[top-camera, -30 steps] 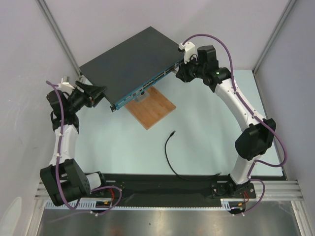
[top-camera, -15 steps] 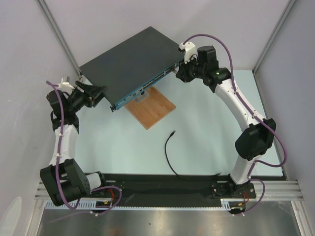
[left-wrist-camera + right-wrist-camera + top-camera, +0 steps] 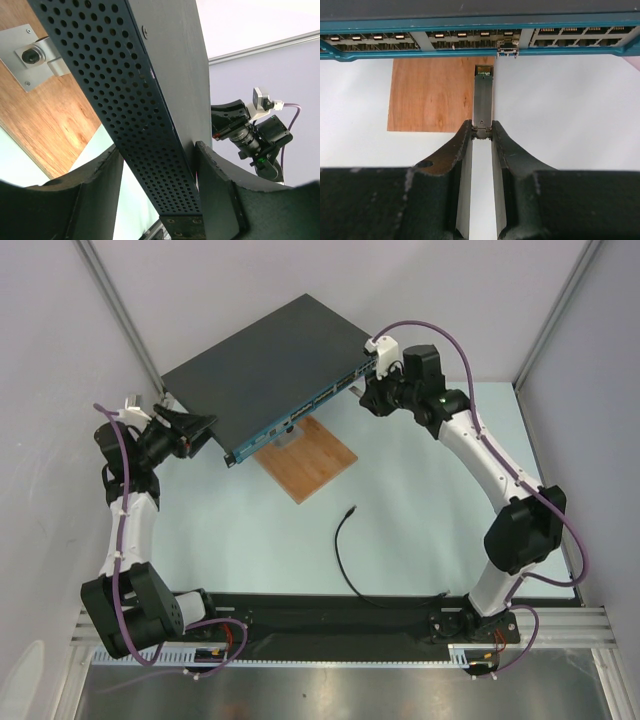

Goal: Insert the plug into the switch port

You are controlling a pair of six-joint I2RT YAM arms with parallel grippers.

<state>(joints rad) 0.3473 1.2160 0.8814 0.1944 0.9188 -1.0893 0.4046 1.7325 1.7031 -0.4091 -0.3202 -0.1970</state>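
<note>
Grey piece (image 3: 482,95) in right pincer (image 3: 482,128), seemingly unseated; partly visible overhead.

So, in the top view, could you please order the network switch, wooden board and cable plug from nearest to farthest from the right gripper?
1. Network switch, just ahead of the right gripper.
2. Wooden board, by the switch's front edge.
3. Cable plug, mid-table, toward the bases.

**Top cam:** fixed high above & behind me, facing down, far enough to take in the whole counter (image 3: 420,520). **L wrist cam:** v. close, looking along the switch box (image 3: 150,125) side between my left jaws. **R wrist cam:** close, angled down, facing its teal front (image 3: 425,40) past my right jaws. All share box & wooden board (image 3: 308,458).
</note>
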